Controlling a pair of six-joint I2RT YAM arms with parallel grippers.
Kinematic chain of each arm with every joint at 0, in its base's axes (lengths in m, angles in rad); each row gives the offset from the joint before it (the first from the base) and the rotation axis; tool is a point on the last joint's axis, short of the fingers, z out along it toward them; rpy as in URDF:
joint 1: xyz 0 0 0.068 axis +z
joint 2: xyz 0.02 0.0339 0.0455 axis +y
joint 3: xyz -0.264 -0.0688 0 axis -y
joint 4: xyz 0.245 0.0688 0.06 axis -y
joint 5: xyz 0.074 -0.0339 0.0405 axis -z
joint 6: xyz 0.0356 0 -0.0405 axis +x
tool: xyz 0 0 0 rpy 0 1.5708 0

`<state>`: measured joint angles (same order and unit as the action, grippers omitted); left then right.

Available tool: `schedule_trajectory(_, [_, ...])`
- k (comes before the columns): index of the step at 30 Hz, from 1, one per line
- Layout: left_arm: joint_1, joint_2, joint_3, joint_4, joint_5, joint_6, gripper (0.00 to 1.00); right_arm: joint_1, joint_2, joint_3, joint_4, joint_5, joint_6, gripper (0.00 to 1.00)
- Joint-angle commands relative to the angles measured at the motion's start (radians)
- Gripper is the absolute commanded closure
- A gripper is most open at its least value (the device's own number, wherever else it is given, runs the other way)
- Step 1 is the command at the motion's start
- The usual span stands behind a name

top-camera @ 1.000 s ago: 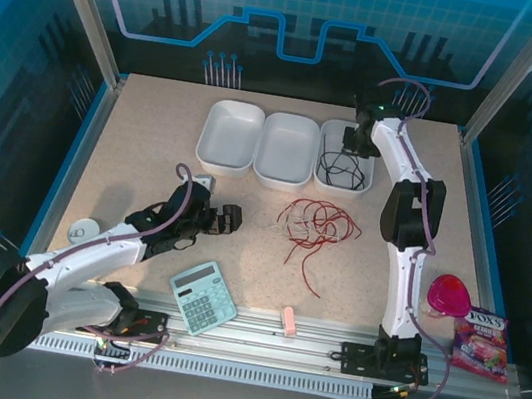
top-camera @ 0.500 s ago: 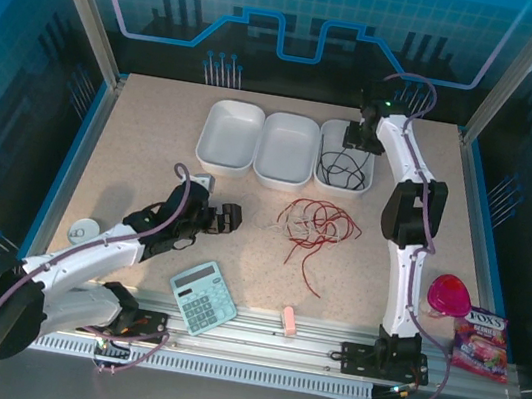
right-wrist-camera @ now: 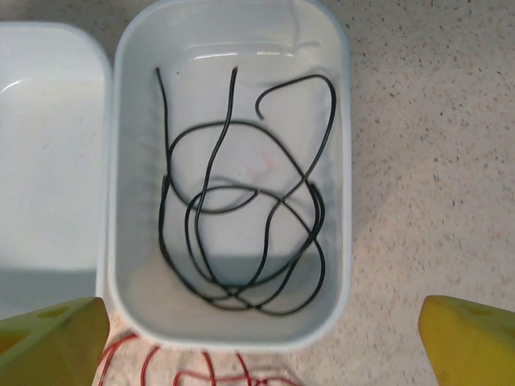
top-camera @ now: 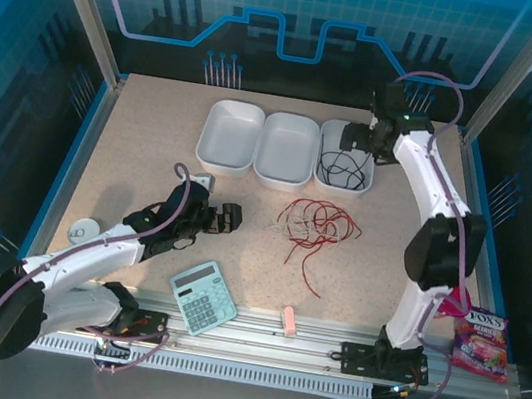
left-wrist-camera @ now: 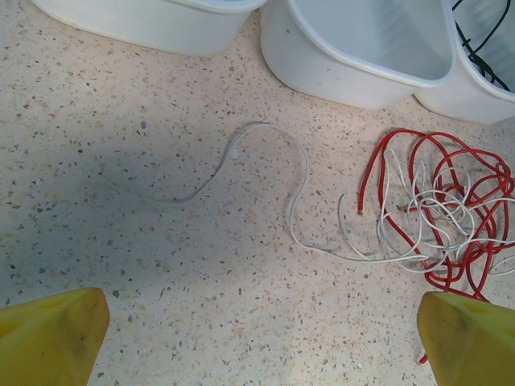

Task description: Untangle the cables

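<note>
Over the far end of the right-hand white plastic tray (top-camera: 340, 191), in the top view, you have the right gripper (top-camera: 353, 141) with its fingers spread and nothing between them. Inside that tray lies the thin black cable (top-camera: 341, 174), loosely coiled. Just in front of the tray, on the speckled beige table (top-camera: 154, 141), the thin red cable (top-camera: 321, 223) sits tangled with the thin white cable (top-camera: 287, 225) (the white strand is faint against the tabletop). Well to the left of the tray and nearer the arm bases, the left gripper (top-camera: 227, 219) sits low over the table, fingers released and empty. A teal calculator (top-camera: 203, 296) lies well in front of the tray, by the near rail.

From the left wrist camera, you see the left gripper (left-wrist-camera: 261, 342) with its yellow fingertips (left-wrist-camera: 56, 338) far apart over bare table. The tray (left-wrist-camera: 483, 108) shows at the upper right with a bit of black cable (left-wrist-camera: 475, 50) inside. Below the tray the red cable (left-wrist-camera: 368, 173) loops through the white cable (left-wrist-camera: 304, 165), whose free end trails away to the tray's left.

From the right wrist camera, you look straight down into the tray (right-wrist-camera: 233, 336). The black cable (right-wrist-camera: 162, 229) lies wholly within its walls, both ends loose. The right gripper (right-wrist-camera: 259, 338) is spread wide, one yellow fingertip (right-wrist-camera: 52, 334) at each lower corner, gripping nothing. Strands of red cable (right-wrist-camera: 147, 366) show just outside the tray's near wall.
</note>
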<state>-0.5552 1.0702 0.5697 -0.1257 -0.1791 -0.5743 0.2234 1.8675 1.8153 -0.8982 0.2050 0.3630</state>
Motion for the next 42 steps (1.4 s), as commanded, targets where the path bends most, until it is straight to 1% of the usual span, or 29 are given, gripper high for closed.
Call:
schedule_trajectory(1, [0.006,0.013,0.029,0.012,0.010,0.014,0.01,0.029,-0.105,-0.120,0.061,0.044,0.049,0.00])
schedule_trajectory(6, [0.007,0.047,0.054,0.016,0.026,0.015,0.01,0.069,-0.259,-0.291,0.086,0.100,0.101,0.00])
schedule_trajectory(10, [0.007,0.071,0.062,0.038,0.049,0.014,0.01,0.088,-0.367,-0.427,0.107,0.103,0.142,0.00])
schedule_trajectory(15, [0.002,0.113,0.105,0.038,0.112,0.047,0.01,0.096,-0.476,-0.558,0.087,0.143,0.211,0.00])
schedule_trajectory(18, [-0.024,0.148,0.154,0.031,0.156,0.088,0.01,0.097,-0.548,-0.641,0.082,0.154,0.256,0.00])
schedule_trajectory(21, [-0.063,0.206,0.232,-0.015,0.184,0.146,0.01,0.096,-0.610,-0.714,0.064,0.166,0.309,0.00])
schedule_trajectory(25, [-0.112,0.305,0.335,-0.077,0.204,0.213,0.01,0.095,-0.679,-0.798,0.062,0.166,0.362,0.00])
schedule_trajectory(29, [-0.154,0.405,0.438,-0.132,0.211,0.256,0.01,0.092,-0.715,-0.847,0.056,0.152,0.388,0.00])
schedule_trajectory(34, [-0.179,0.528,0.572,-0.225,0.212,0.283,0.09,0.090,-0.734,-0.883,0.066,0.136,0.403,0.00])
schedule_trajectory(39, [-0.181,0.608,0.646,-0.299,0.163,0.241,0.21,0.090,-0.723,-0.901,0.087,0.108,0.412,0.00])
schedule_trajectory(42, [-0.181,0.657,0.683,-0.341,0.162,0.230,0.26,0.090,-0.710,-0.904,0.096,0.099,0.415,0.00])
